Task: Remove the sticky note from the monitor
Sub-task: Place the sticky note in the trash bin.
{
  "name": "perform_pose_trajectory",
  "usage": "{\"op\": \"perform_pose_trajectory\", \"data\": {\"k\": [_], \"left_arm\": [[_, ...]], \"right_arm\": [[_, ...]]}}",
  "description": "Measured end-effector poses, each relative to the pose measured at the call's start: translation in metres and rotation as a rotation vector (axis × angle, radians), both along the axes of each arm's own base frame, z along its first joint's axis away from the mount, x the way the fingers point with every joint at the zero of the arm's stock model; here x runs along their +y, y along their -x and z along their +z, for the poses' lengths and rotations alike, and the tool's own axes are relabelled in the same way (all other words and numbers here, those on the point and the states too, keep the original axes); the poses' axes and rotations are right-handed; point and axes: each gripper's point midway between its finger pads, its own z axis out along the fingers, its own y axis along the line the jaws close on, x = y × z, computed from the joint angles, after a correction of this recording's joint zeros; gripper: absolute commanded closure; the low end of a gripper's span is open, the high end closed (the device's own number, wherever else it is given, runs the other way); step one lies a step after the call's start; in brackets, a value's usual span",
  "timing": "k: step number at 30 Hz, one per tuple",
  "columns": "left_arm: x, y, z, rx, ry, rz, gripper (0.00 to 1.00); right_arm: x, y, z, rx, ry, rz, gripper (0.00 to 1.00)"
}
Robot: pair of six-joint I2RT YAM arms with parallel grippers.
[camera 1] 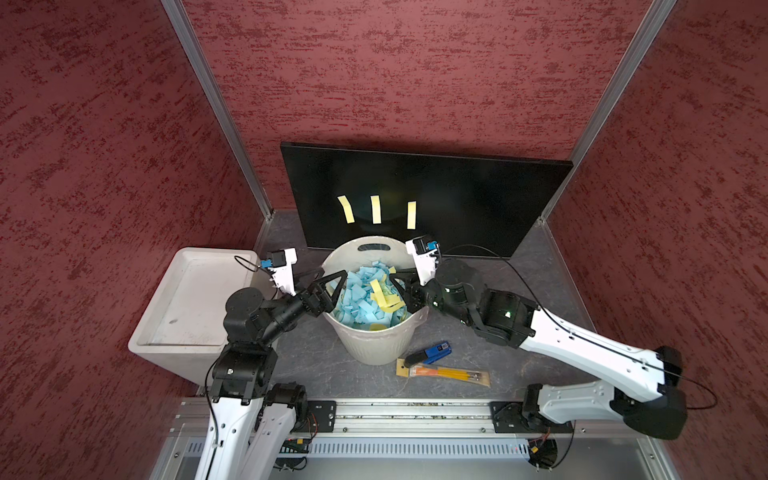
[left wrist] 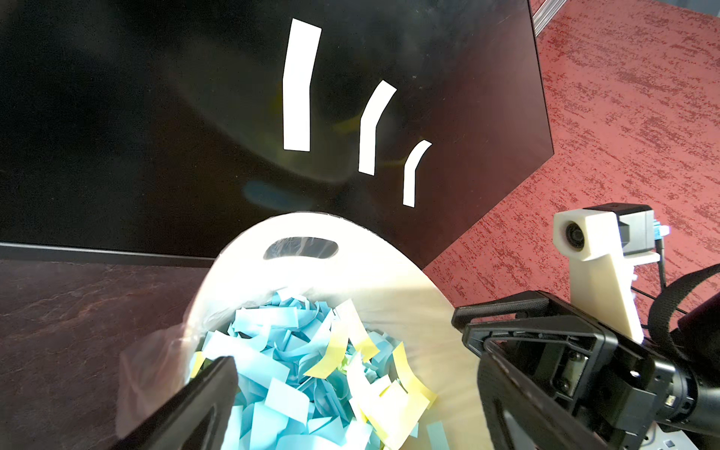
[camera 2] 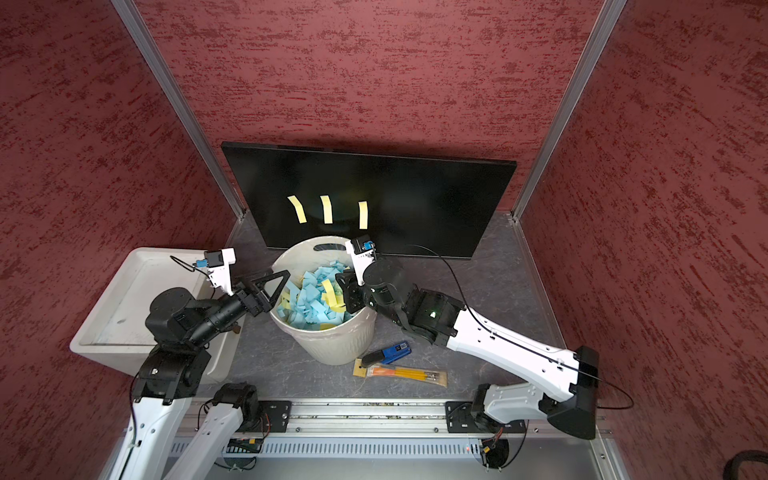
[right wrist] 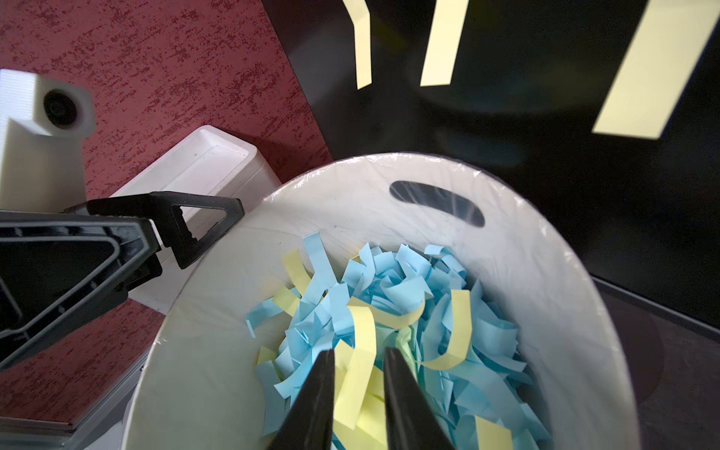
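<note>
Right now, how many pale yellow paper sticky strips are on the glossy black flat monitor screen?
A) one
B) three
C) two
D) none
B: three pale yellow sticky strips hang side by side on the glossy black monitor screen, above the round white bin of blue and yellow paper scraps; both top views show the same three.

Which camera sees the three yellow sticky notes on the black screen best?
A top view: all three sticky notes appear whole and yellow on the monitor. The left wrist view shows them glared white; the right wrist view crops them at its edge.
</note>
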Motion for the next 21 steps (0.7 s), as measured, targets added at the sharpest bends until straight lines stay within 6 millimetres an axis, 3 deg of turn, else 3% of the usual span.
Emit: {"op": "perform_pose_trajectory", "data": {"k": [5,12,16,17,21], "left_arm": [[0.0,-0.001,0.0,0.002,0.0,0.001,0.0],[0.0,-0.009,0.0,0.022,0.01,0.008,0.0],[0.0,-0.016,0.002,0.058,0.021,0.013,0.0],[0.0,-0.017,0.002,0.068,0.024,0.014,0.0],[0.0,-0.021,0.007,0.105,0.038,0.02,0.0]], "right_arm": [[-0.008,-0.001,0.0,-0.027,-0.007,-0.024,0.59],[-0.045,0.005,0.004,-0.082,-0.068,-0.094,0.42],[-0.063,0.008,0.007,-0.117,-0.116,-0.129,0.2],[-0.068,0.009,0.006,-0.123,-0.124,-0.139,0.06],[-0.083,0.01,0.001,-0.151,-0.128,-0.168,0.01]]}}
